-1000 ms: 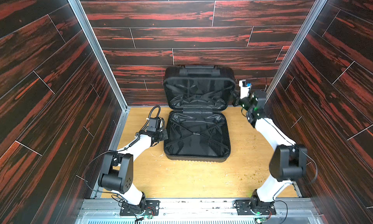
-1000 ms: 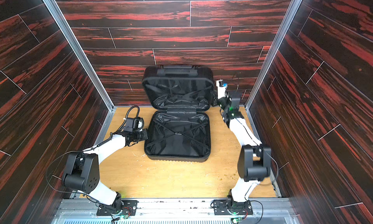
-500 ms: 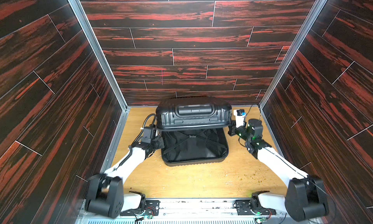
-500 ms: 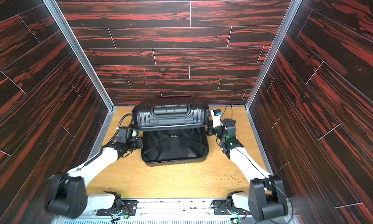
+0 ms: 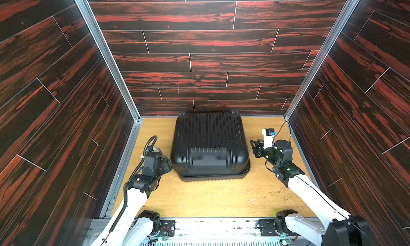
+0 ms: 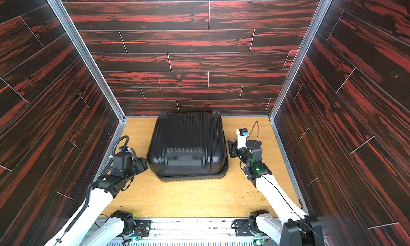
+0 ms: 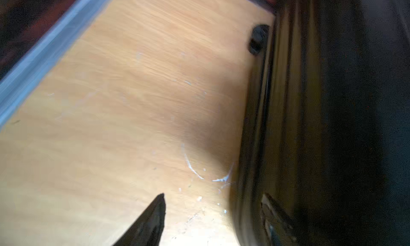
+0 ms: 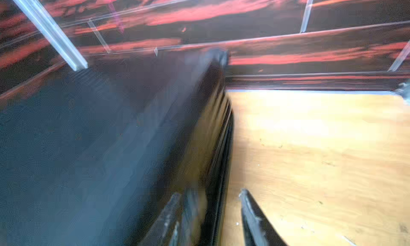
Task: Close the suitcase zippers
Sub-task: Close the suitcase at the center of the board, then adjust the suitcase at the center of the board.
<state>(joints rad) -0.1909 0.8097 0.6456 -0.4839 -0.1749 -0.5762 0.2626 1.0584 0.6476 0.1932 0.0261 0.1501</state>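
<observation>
While its ribbed lid lies down on the lower shell, blurred at the near end, the suitcase [image 5: 209, 143] sits flat at the middle of the desk's [image 5: 210, 196] back edge in both top views, wheels [image 5: 182, 113] toward the back wall, and the seam along its front is too blurred to tell whether the zippers are drawn. Just beside its front left corner, the left gripper [image 5: 168, 165] hangs with jaws spread wide and empty, one finger [image 7: 150, 222] over bare wood. Near its right side, toward the desk's right edge, the right gripper [image 5: 255, 147] stands partly spread and empty, its fingers [image 8: 253, 216] apart.
</observation>
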